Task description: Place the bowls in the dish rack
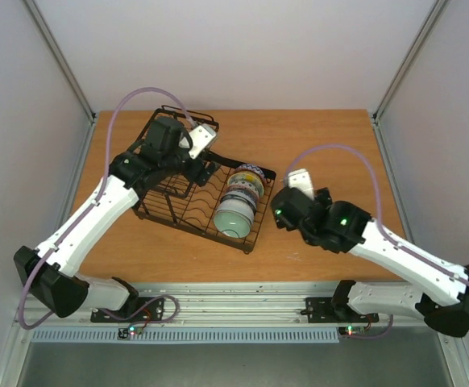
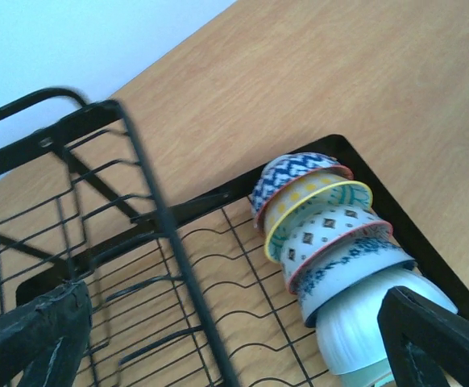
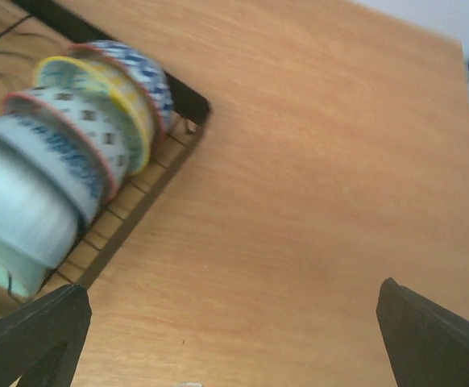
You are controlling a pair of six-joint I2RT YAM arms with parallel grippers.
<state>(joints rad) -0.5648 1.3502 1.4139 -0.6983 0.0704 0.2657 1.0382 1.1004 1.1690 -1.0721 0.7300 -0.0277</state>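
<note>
Bowls point(image 1: 239, 199) stand on edge in a row at the right end of the dish rack point(image 1: 155, 211), mid-frame in the top view. The left arm point(image 1: 97, 214) reaches from lower left over the rack, left gripper point(image 2: 234, 343) spread wide, empty. The right arm point(image 1: 396, 250) bends in from lower right, right gripper point(image 3: 234, 339) wide apart beside the row, holding nothing.

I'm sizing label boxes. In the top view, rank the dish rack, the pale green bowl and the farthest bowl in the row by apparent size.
1. dish rack
2. pale green bowl
3. farthest bowl, unsure: mostly hidden.
</note>
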